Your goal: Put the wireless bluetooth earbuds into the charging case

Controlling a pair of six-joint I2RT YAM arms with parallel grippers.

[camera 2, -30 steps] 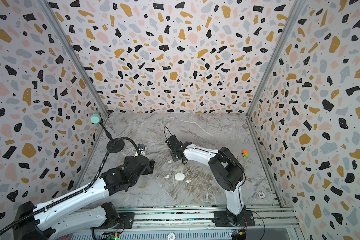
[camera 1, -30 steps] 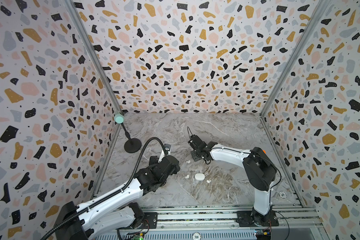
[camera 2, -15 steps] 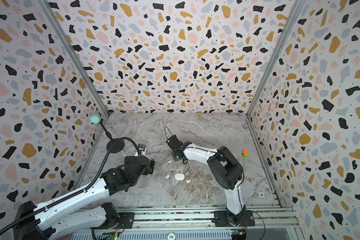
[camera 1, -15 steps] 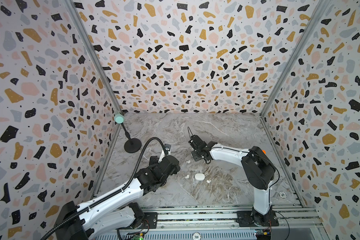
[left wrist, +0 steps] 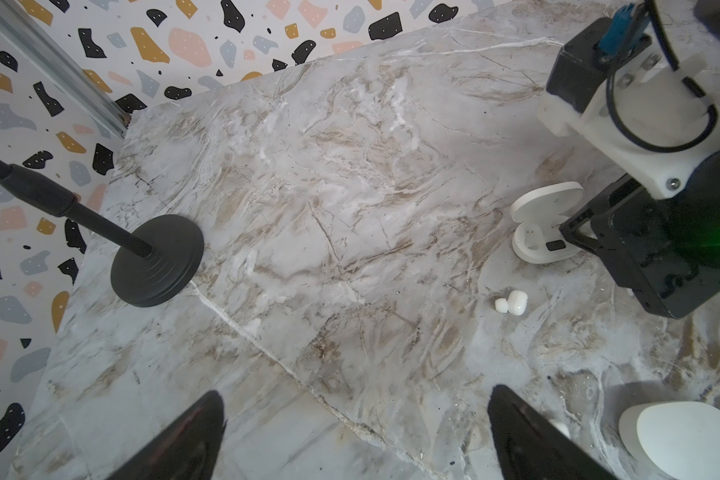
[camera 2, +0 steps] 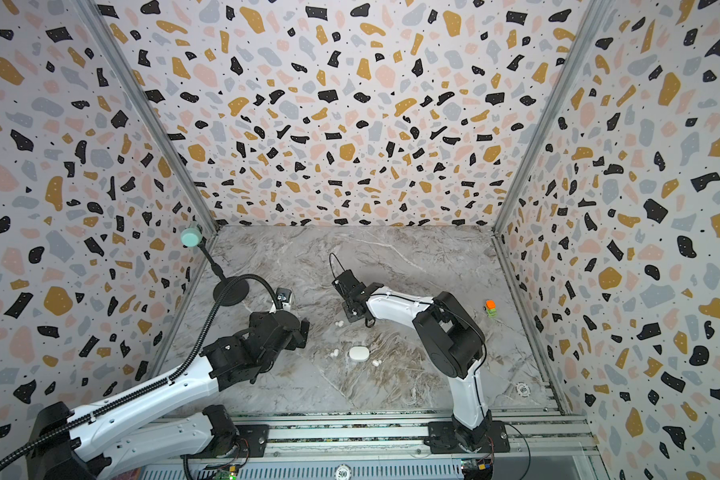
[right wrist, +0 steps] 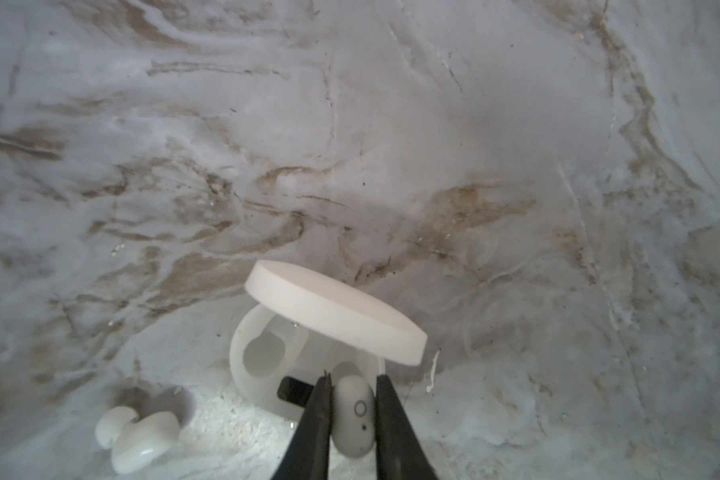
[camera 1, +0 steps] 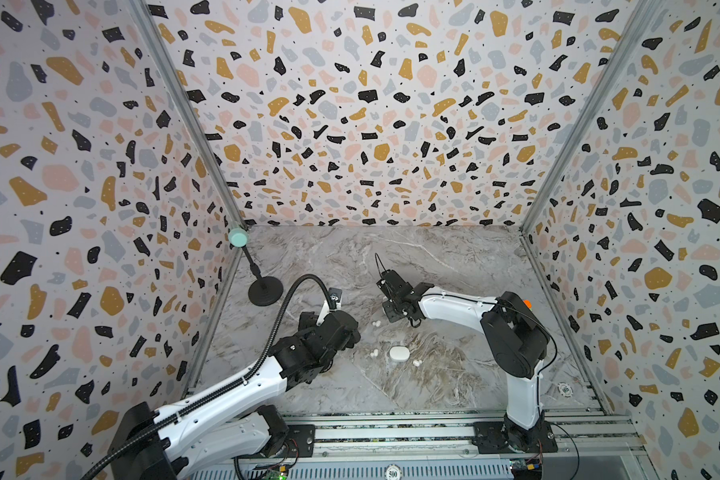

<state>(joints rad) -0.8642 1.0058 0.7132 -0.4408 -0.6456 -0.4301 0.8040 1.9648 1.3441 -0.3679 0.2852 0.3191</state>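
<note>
In the right wrist view my right gripper (right wrist: 353, 380) is shut on one white earbud (right wrist: 352, 419), just in front of the open charging case (right wrist: 262, 357), whose lid (right wrist: 333, 320) stands up. A loose earbud (right wrist: 138, 434) lies on the marble beside the case. In both top views a closed white case (camera 1: 399, 353) lies mid-table with an earbud (camera 1: 374, 353) on its left and another (camera 1: 416, 363) on its right. The left gripper (left wrist: 356, 419) hangs open over bare marble, left of the closed case (left wrist: 682, 440), holding nothing.
A black microphone stand's base (camera 1: 265, 291) sits at the back left, its teal head (camera 1: 238, 238) near the wall corner. A small orange and green toy (camera 2: 491, 308) and a poker chip (camera 2: 523, 389) lie by the right wall. Patterned walls enclose three sides.
</note>
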